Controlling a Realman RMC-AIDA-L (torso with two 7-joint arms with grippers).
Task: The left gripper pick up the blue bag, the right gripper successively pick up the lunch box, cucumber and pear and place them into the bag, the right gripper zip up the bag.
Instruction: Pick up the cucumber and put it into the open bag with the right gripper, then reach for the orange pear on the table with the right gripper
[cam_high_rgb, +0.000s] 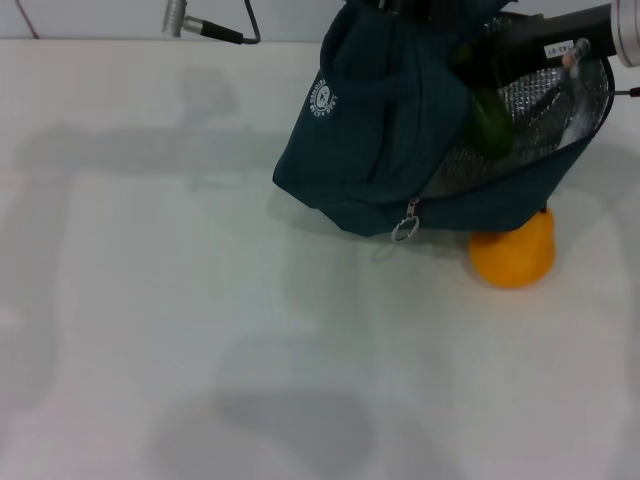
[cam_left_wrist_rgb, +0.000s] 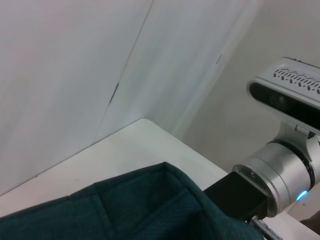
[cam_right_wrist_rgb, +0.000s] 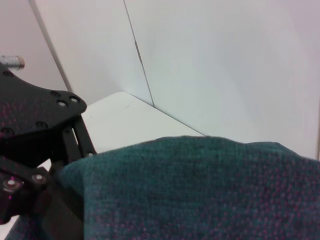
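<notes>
Nearest the robot in the head view is a bare stretch of white table (cam_high_rgb: 200, 330) crossed by soft grey shadows. Farther out on the right, the pear (cam_high_rgb: 514, 253) sits on the table surface, its upper part tucked under the lower edge of the blue bag (cam_high_rgb: 380, 140). The bag is lifted and tilted, its mouth turned toward the right so the silver foil lining (cam_high_rgb: 530, 110) shows. A metal ring zipper pull (cam_high_rgb: 405, 229) hangs from the bag's lower front edge, and a small white round logo (cam_high_rgb: 324, 97) sits on its upper left face.

Inside the opening, the dark green cucumber (cam_high_rgb: 489, 122) lies against the lining. The right gripper's black arm (cam_high_rgb: 545, 42) reaches in from the upper right, across the bag's mouth and into it; its fingers are hidden inside the bag, so whether they are spread or closed cannot be told. The lunch box cannot be made out.

The left gripper (cam_right_wrist_rgb: 35, 165) appears in the right wrist view as a black linkage just beside the bag's teal fabric; it is closed on the bag. In the left wrist view the teal fabric fills the lower edge, with the right arm's silver wrist section (cam_left_wrist_rgb: 285, 170) beyond it.

At the far edge of the table lies a silver cable connector (cam_high_rgb: 200, 22) against the white wall.
</notes>
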